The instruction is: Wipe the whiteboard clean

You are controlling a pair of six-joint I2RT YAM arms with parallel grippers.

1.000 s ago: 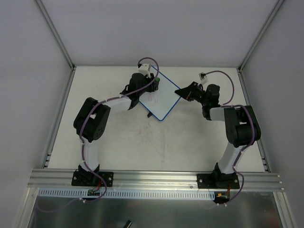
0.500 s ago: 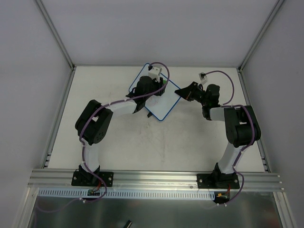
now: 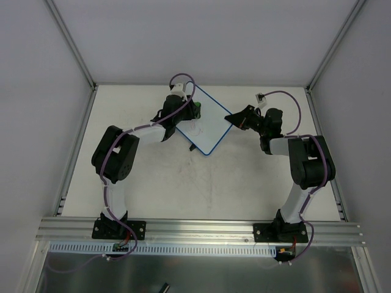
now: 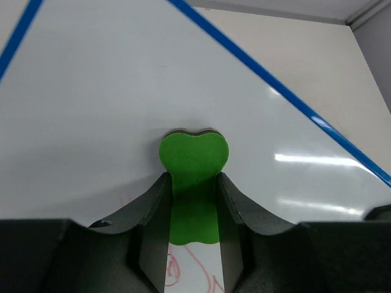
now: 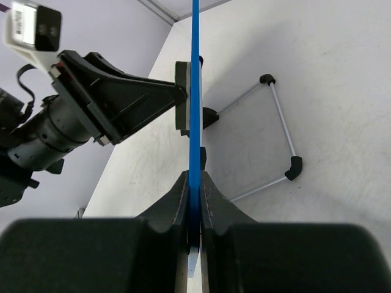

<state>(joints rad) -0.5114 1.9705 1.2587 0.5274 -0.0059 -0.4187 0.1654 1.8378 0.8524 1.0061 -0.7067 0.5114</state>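
Note:
The whiteboard (image 3: 209, 129), white with a thin blue rim, stands tilted at the back middle of the table. My left gripper (image 3: 195, 110) is shut on a small green eraser (image 4: 194, 157), which presses flat against the board face (image 4: 91, 91). Faint red scribbles (image 4: 183, 268) show just below the eraser, between my fingers. My right gripper (image 3: 231, 118) is shut on the board's right edge. In the right wrist view the blue rim (image 5: 195, 91) runs edge-on straight into the closed right gripper (image 5: 195, 183).
Behind the board its wire stand with black feet (image 5: 292, 166) rests on the table. The left arm's wrist (image 5: 91, 107) is close on the board's other side. Grey walls and aluminium posts (image 3: 73, 49) close in the table at the back and sides.
My left gripper swept with the eraser to the right over the board, then back to the upper left. The right arm and the board have not moved.

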